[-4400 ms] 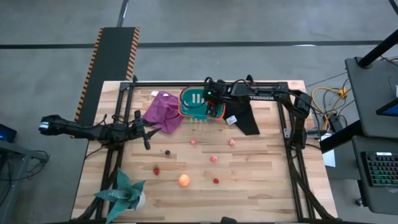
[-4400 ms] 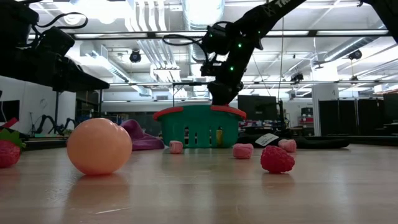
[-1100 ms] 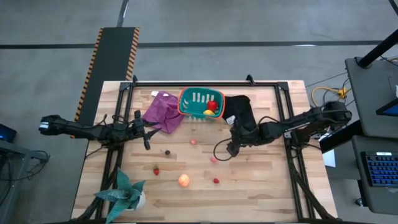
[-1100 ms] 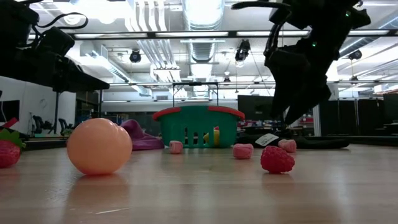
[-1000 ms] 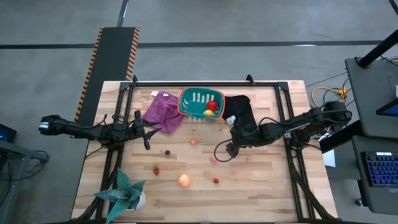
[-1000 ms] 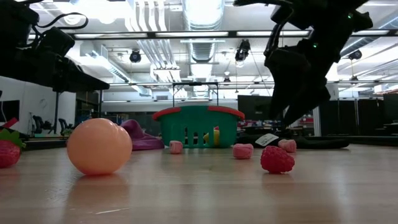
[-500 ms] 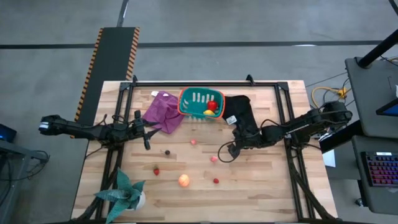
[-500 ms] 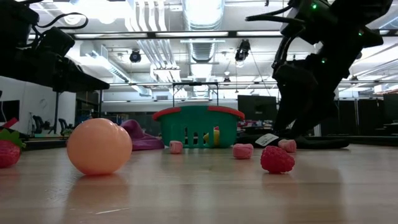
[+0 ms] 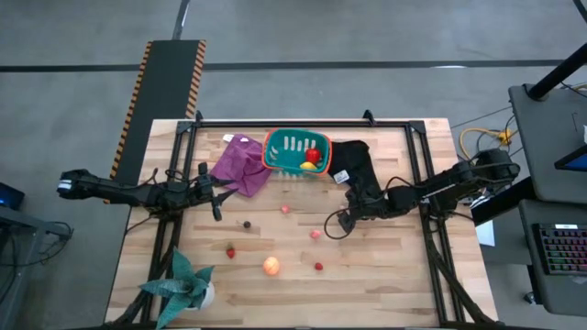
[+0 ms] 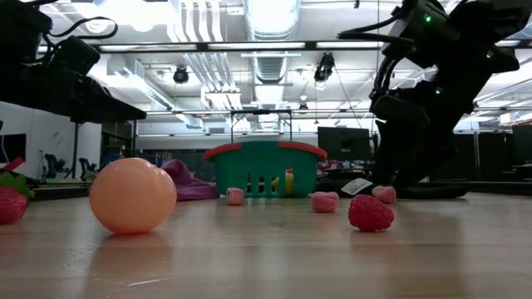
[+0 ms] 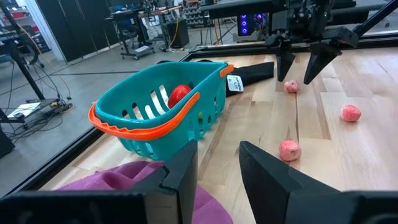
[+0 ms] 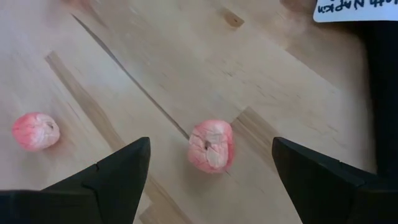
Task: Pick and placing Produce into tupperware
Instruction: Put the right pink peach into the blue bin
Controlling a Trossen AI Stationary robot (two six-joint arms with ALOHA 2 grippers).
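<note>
The teal tupperware [image 9: 296,153] with its orange rim stands at the table's far side and holds a red piece [image 9: 313,156] and a yellow piece [image 9: 307,166]. My right gripper [image 9: 344,218] is open and points down over a pink piece [image 12: 211,146]. That piece lies on the table between the fingers, untouched. Loose on the table are the orange-peach ball [image 9: 271,266], two more pink pieces [image 9: 285,209] [image 9: 315,235], red pieces [image 9: 230,251] [image 9: 318,267] and a dark piece [image 9: 246,224]. My left gripper [image 9: 213,197] waits open at the left side.
A purple cloth [image 9: 240,165] lies left of the tupperware. A black cloth [image 9: 353,165] with a white tag [image 9: 341,176] lies to its right, just beyond my right gripper. A green spiky plant [image 9: 183,284] stands at the near left corner.
My right gripper has come down toward the pink piece beside the black cloth and moved toward the table's near side, with its fingers staying open. Nothing on the table has moved.
</note>
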